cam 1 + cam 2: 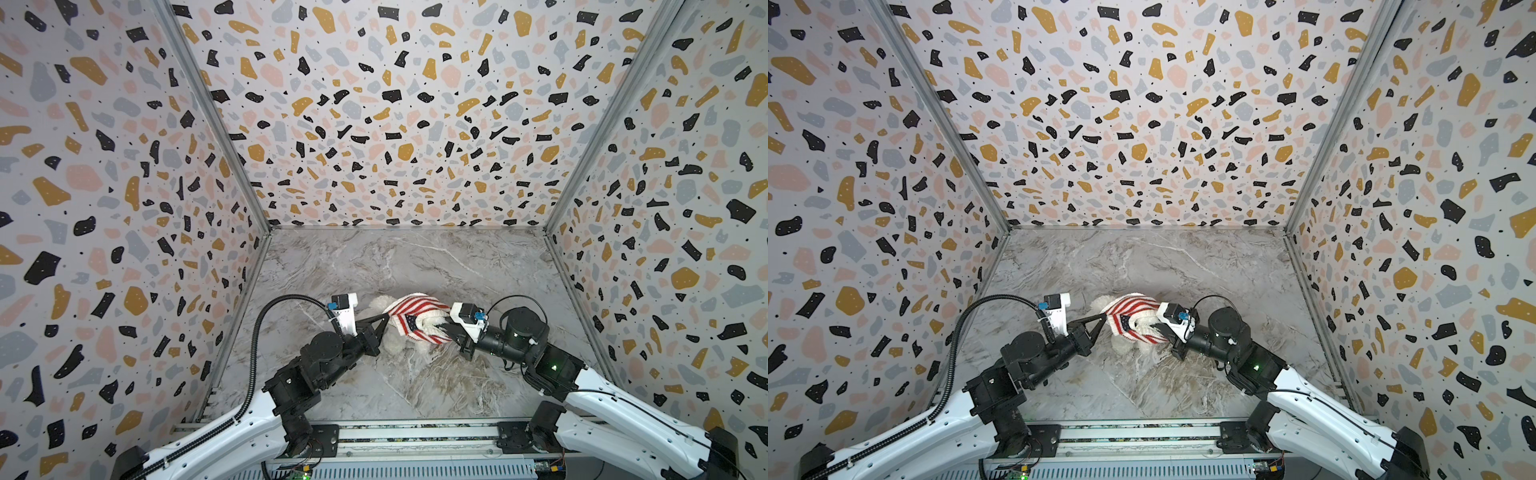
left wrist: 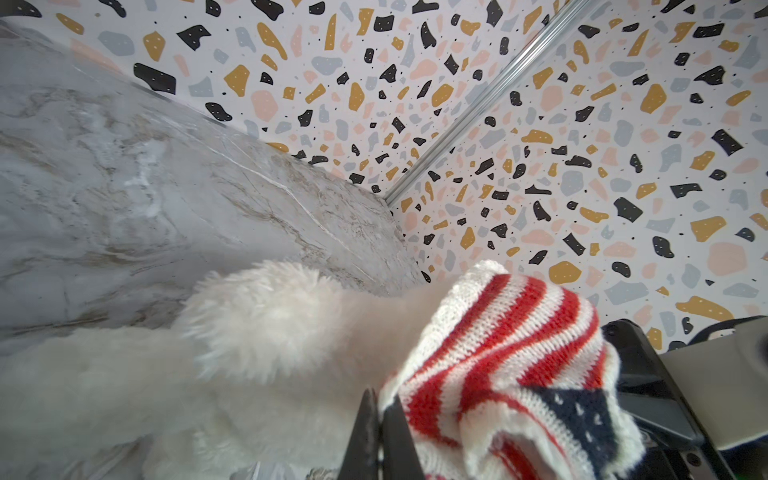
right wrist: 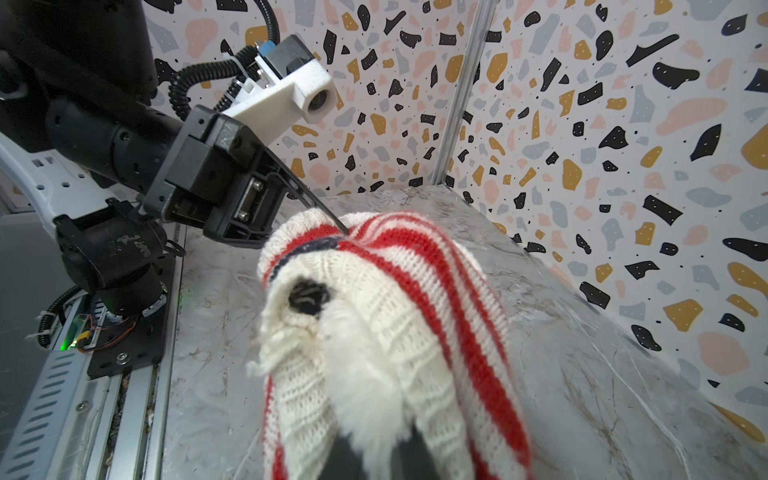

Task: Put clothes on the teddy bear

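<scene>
Three walls point(image 1: 395, 124): speckled panels are closing in the back and both sides, standing well apart from the work and blocking nothing.
Bench point(image 1: 415, 266): the marbled top is lying bare around the work, so nothing loose is crowding either arm.
Teddy bear point(image 1: 394, 345): it is near the front middle of the bench, between the two arms, with white fur showing beside and below the knit. Whether it is resting fully on the bench is hard to tell.
Sweater point(image 1: 415, 318): the red-and-white knit with a navy patch is covering much of the bear and is being held taut from both sides, probably to work it further on.
Left gripper point(image 1: 386, 319): it is pinching closed on the sweater's edge, seemingly tugging it over the fur.
Right gripper point(image 3: 376, 453): it is clamping white fur that is poking out of a ribbed opening, seemingly anchoring the bear.
Obstacle: the bunched knit is hiding the limbs, and the two grippers are working near each other.
</scene>
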`<action>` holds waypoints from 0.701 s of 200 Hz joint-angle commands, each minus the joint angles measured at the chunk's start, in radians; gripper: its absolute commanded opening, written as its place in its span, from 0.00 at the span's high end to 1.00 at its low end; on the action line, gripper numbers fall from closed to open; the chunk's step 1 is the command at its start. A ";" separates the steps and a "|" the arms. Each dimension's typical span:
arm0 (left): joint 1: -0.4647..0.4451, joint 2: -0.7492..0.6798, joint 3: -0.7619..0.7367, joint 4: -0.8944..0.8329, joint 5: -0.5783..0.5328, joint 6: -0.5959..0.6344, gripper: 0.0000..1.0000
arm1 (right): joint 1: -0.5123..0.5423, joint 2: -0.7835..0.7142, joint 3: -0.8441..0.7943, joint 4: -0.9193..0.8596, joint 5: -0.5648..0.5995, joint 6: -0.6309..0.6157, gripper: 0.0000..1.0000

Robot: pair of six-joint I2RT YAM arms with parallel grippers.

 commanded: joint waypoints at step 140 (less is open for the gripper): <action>0.037 0.094 0.090 0.079 -0.016 0.098 1.00 | 0.324 0.166 0.145 -0.166 0.386 -0.242 1.00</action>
